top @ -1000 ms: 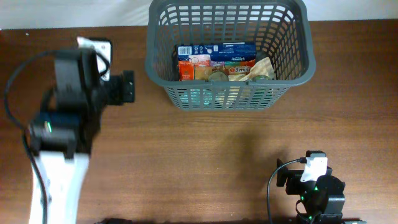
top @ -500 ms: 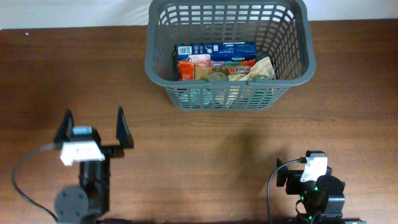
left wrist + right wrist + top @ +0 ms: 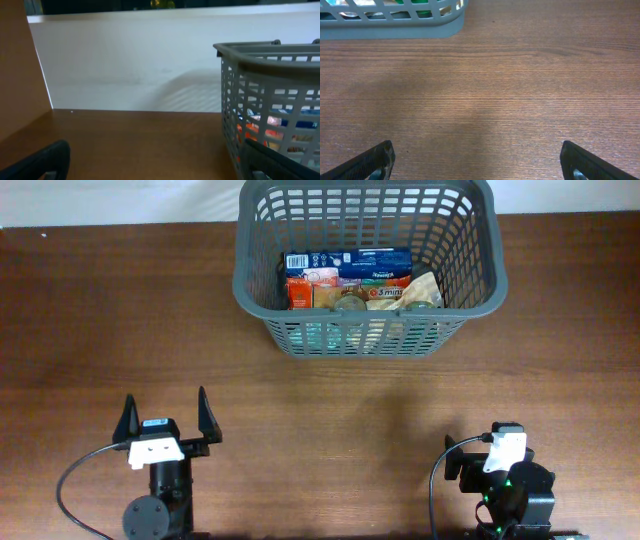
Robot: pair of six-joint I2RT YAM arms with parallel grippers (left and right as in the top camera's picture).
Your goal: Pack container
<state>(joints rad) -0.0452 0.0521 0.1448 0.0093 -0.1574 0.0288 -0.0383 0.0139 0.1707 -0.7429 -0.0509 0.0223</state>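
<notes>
Wooden table (image 3: pixel 320 410) with the left gripper (image 3: pixel 166 405) moving toward its near edge, fingers wide and empty, the basket (image 3: pixel 365 335) far back at centre holding groceries (image 3: pixel 350 285), the right gripper (image 3: pixel 476 150) likewise spread and empty, both clear, I'd guess, since packing looks done

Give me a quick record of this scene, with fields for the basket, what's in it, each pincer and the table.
container: large dark grey slotted plastic basket, upright, far side of the table
contents: blue carton, orange packet, round metal can, the rest too crowded to tell
left pincer: open, empty, apart from the basket
right pincer: open, empty, over bare wood
surface: brown wooden table
</notes>
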